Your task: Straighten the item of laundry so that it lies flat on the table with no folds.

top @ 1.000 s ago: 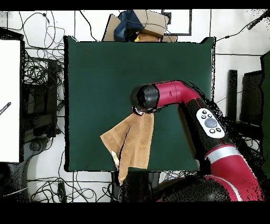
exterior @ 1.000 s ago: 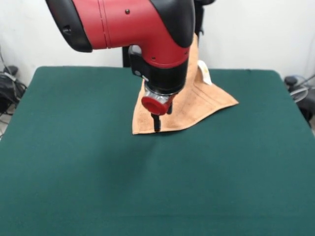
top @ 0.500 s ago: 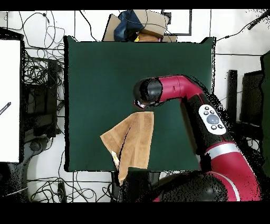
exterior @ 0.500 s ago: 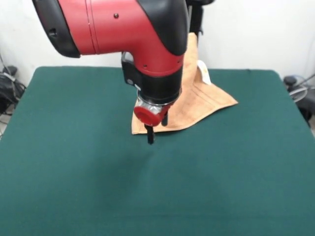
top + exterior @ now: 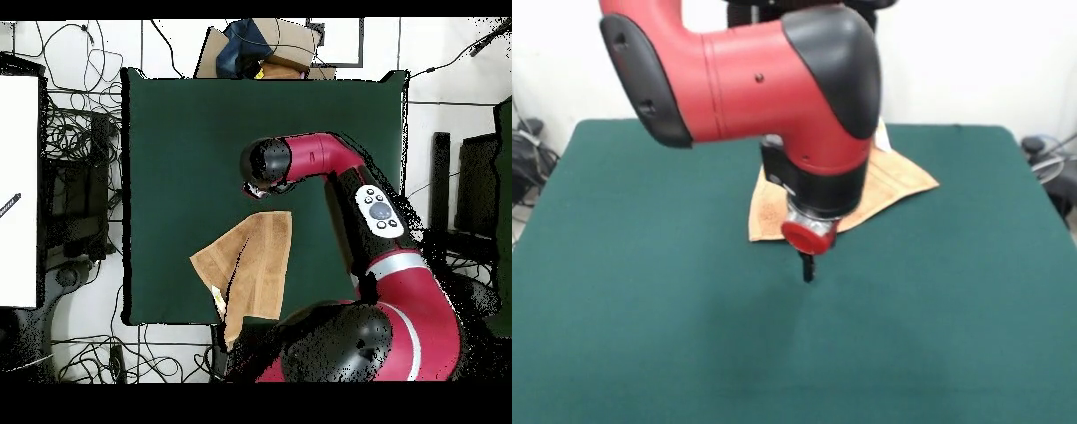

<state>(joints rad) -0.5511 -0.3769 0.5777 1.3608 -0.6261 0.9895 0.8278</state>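
Note:
The item of laundry (image 5: pixel 765 212), a light orange-brown towel, lies folded over itself on the far part of the green table (image 5: pixel 644 309). The red arm hides its middle. A white tag (image 5: pixel 883 134) shows by its far edge. From above, the towel (image 5: pixel 255 265) is a folded wedge whose end hangs past the table edge (image 5: pixel 180 130) on the robot's side. My gripper (image 5: pixel 808 268) hangs just above bare green cloth, a little in front of the towel's near edge and not touching it. Overhead, the gripper (image 5: pixel 259 190) sits just beyond the towel's corner.
Cardboard boxes and a dark bundle (image 5: pixel 265 45) sit beyond the table's far edge in the overhead view. A white panel (image 5: pixel 20 190) stands to the left, with cables (image 5: pixel 85 150) tangled around the table's sides. Wide green cloth surrounds the gripper.
The arm has swung off the towel's near corner toward the table's middle and turned at the wrist. The towel has kept its shape and place.

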